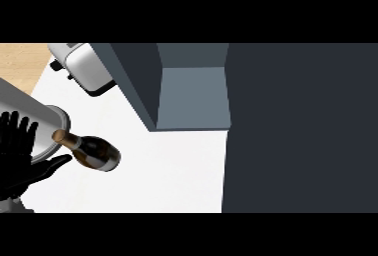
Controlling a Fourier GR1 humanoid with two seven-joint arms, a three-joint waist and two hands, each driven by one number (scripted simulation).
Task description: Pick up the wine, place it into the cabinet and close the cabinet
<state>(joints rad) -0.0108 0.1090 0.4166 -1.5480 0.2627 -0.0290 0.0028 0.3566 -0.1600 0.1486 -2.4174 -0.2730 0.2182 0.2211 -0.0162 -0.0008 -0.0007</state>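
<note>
Here, wine bottle [93,151] on counter [170,175], left hand [18,160] open beside it

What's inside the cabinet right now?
Nothing visible: the open cabinet shows only a bare grey floor and walls. Its door covers everything to the right, so that part can't be checked. The wine bottle stands outside on the counter.
</note>
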